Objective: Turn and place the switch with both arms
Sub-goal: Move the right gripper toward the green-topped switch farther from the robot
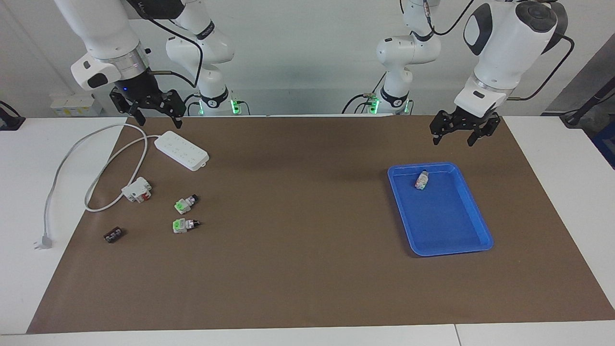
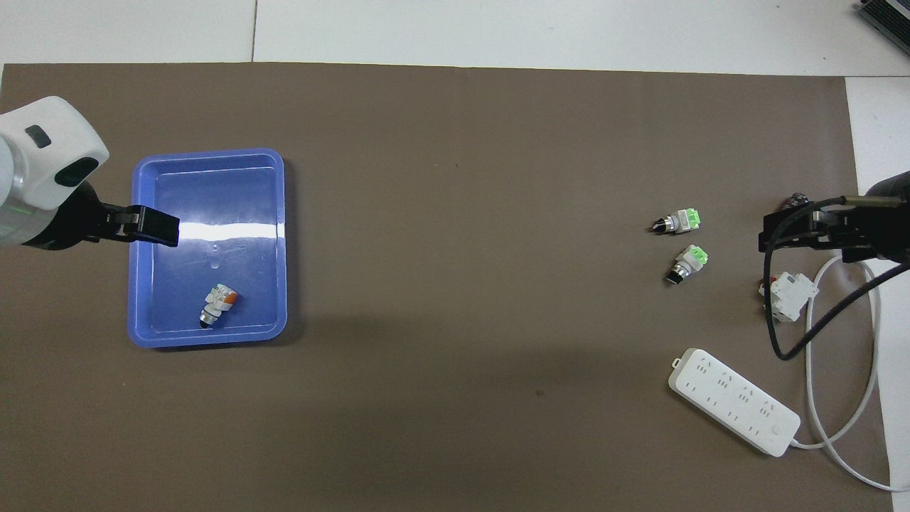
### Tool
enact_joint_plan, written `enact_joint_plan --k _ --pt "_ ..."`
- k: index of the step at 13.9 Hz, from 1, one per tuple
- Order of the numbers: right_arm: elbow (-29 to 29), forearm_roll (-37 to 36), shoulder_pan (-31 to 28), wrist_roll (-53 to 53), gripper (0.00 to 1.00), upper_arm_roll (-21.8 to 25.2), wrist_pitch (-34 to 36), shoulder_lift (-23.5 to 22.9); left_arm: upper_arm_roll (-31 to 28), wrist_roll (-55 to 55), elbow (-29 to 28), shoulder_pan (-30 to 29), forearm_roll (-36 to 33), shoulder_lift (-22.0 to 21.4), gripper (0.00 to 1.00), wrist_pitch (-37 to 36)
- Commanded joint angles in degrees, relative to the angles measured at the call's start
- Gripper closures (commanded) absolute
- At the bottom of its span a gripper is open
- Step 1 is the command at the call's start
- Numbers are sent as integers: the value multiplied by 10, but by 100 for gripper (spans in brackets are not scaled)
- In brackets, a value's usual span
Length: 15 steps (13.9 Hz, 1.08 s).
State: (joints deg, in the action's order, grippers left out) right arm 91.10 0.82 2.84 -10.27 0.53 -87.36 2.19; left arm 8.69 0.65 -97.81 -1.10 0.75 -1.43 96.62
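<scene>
Both grippers hang open and empty: the right gripper (image 1: 154,114) should drop squarely over the nearer switch (image 1: 186,203), while the left gripper (image 1: 460,130) waits above the tray (image 1: 473,207).

Both arms are held raised above the bench, with nothing carried by either. The left arm (image 1: 504,53) is bent down from its base at its own end of the bench, its wrist tilted slightly, and the left gripper (image 1: 460,134) is hung in the air with its jaws spread wide and pointed downward. The right arm (image 1: 103,38) is lowered in the same manner at the other end, and the right gripper (image 1: 154,117) is likewise kept aloft, its jaws parted and empty. In the overhead view each gripper is seen reaching in from its own edge, the left gripper (image 2: 146,226) the more fully shown.
</scene>
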Motion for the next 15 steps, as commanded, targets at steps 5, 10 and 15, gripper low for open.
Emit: enact_joint_plan --k 5,10,15 --pt "8 -3 -4 16 0 1 3 8 -6 -3 -19 -3 6 -16 0 8" --pt "26 -3 -6 144 0 1 -48 6 -6 -3 -19 -2 6 -16 0 8" --pt "85 -3 -18 372 0 1 -119 11 -6 -3 -19 -2 6 -16 0 8"
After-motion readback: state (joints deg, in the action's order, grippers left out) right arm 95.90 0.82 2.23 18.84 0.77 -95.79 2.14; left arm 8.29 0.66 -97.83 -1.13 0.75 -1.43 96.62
